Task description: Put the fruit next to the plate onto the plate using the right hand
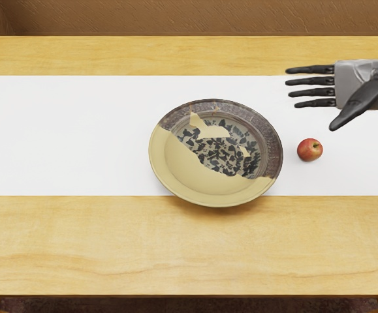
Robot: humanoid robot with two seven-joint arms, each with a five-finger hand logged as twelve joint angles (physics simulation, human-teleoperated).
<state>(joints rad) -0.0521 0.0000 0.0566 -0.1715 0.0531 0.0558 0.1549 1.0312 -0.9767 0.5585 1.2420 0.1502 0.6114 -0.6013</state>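
1. Right hand at the far right of the table, over the far edge of the white runner: opened wide, four fingers straight and pointing left, thumb slanting down, holding nothing.
2. Apple lying on the runner, just beside the right rim of the plate but apart from it; not yet on the plate.
3. From hand to apple: toward the near edge of the table and slightly left, close below the thumb tip, not touching.
4. Round fruit, so no long axis to align with.
5. Probably next: lower onto the apple, close, carry left over the rim.
6. Left arm out of view.
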